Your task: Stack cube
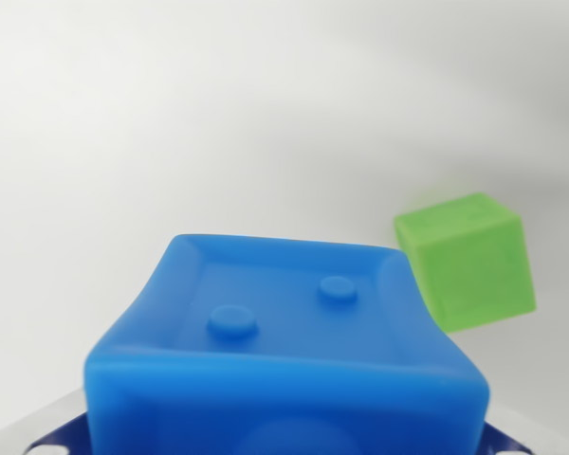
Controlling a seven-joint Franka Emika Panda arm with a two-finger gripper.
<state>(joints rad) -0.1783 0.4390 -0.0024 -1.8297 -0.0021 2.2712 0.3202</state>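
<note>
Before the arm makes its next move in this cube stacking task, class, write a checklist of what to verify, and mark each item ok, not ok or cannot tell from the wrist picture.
1. Blue cube close under the camera, between the gripper parts at the bottom corners: ok.
2. Gripper shut on the blue cube: cannot tell, the fingertips are out of the picture.
3. Green cube in view: ok, at the wrist view's right.
4. Blue cube lined up over the green cube: not ok, the green one lies off to the side.
5. White surface around the green cube free of other things: ok.
</note>
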